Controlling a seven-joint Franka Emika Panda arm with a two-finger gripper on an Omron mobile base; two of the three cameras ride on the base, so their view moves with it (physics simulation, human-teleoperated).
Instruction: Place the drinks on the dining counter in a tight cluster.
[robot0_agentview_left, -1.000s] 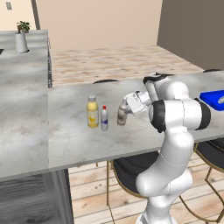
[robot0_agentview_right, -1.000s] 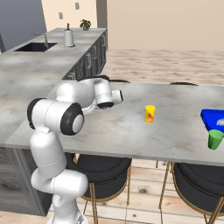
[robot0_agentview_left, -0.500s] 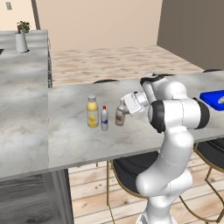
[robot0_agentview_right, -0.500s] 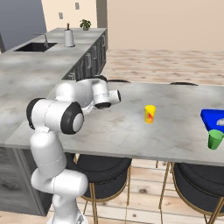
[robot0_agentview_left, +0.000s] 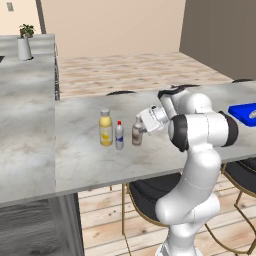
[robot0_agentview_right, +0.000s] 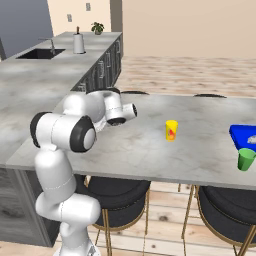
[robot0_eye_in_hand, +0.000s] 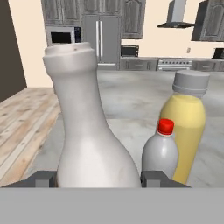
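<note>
The gripper (robot0_agentview_left: 141, 128) is reaching in level over the dining counter (robot0_agentview_left: 80, 165) and is clasping the brown-and-white bottle (robot0_agentview_left: 137, 132) low on its body; in the hand view its two dark fingertips (robot0_eye_in_hand: 151, 178) are sitting tight against either side of that bottle's (robot0_eye_in_hand: 89, 131) wide base. The bottle is standing upright on the slab.

Just beside it, toward the left of the left base view, the slim silver-grey bottle with the red cap (robot0_agentview_left: 119, 135) is standing, and next along is the wider yellow bottle with the pale cap (robot0_agentview_left: 105, 128). The three are forming a short row, near one another with narrow gaps showing between them. They are sitting in the middle of the slab's width, with bare marble lying open on both the near and the far side.

Farther along the counter, well apart from the bottles, a small yellow cup (robot0_agentview_right: 171, 130) is standing alone; beyond it a green cup (robot0_agentview_right: 245, 159) and a blue tray (robot0_agentview_right: 242, 136) are sitting near the far end. Dark stools (robot0_agentview_left: 150, 192) are tucked under the near edge.
</note>
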